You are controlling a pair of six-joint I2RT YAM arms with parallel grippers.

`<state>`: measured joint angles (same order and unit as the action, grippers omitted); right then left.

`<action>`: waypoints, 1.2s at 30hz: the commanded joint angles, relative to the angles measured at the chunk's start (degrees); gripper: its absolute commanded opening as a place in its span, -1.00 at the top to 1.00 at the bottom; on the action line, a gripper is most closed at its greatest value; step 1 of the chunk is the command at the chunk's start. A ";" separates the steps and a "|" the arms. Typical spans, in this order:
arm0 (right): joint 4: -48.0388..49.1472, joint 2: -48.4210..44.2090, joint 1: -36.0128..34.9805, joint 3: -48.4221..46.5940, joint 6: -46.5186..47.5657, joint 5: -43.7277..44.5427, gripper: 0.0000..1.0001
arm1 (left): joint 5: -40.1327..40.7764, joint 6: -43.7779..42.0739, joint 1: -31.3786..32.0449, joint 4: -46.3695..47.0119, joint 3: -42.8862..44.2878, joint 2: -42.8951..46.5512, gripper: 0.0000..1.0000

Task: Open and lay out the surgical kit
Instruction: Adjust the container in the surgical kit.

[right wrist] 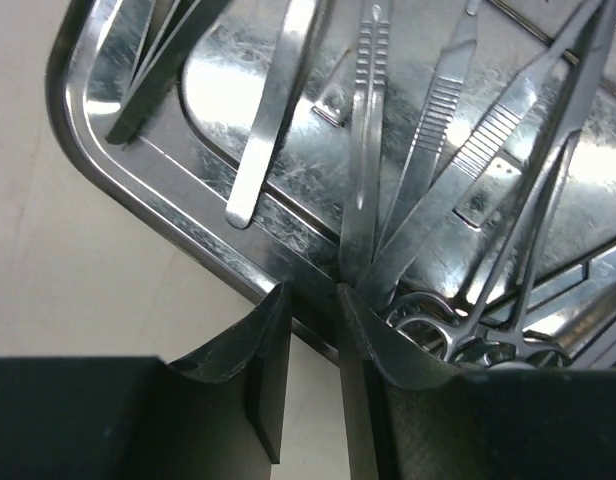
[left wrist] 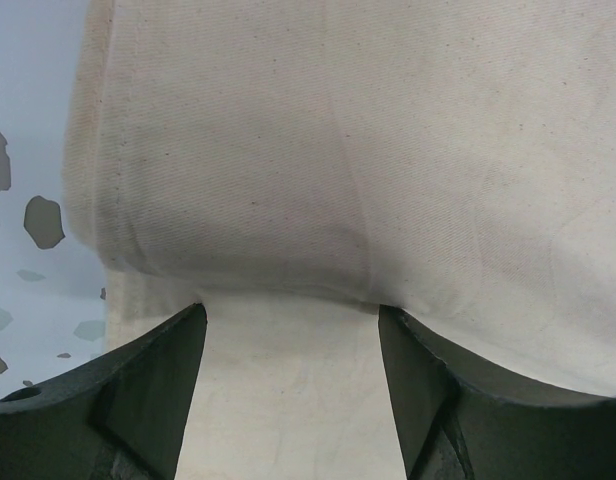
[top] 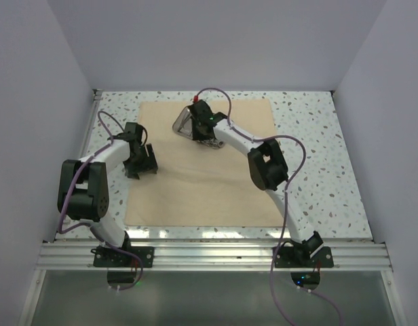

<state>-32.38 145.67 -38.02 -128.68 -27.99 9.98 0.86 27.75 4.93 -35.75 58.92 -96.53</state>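
Pinching tray [right wrist: 116, 172] rim, right fingers [right wrist: 278, 315] clenched; left fingers [left wrist: 168, 380] spread over cloth [left wrist: 338, 150] edge.

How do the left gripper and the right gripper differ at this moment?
The left gripper is open wide; the right gripper is nearly closed. The left gripper holds nothing, above the cloth wrap; the right gripper pinches the rim of the steel tray. Both are black.

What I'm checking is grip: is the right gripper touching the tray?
Touching. Right wrist view: the right gripper pinches the rim of the steel tray between its fingers.
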 commanded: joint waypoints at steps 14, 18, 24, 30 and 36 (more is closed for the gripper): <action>-2.25 -15.23 -1.00 24.16 3.29 -3.30 0.44 | 0.72 -1.29 -0.18 -1.43 2.78 2.05 -0.47; -1.64 -18.56 -0.65 29.00 4.43 -2.16 0.45 | 0.81 -1.38 -0.18 -2.83 3.05 3.10 -0.46; -0.75 -19.98 1.63 29.64 5.83 -0.40 0.45 | 0.89 -1.64 -0.09 -5.03 1.64 7.49 -0.47; -5.76 -18.31 4.36 14.27 6.19 0.04 0.35 | 3.00 -2.08 -0.09 -8.99 3.83 12.15 -0.48; -9.19 -21.12 6.82 5.73 4.88 -0.14 0.17 | 2.39 -1.56 -0.18 -10.57 7.62 11.54 -0.48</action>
<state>-38.13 128.31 -32.34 -119.57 -22.90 9.50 3.22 26.87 4.93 -44.53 63.42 -85.78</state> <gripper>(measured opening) 0.410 0.741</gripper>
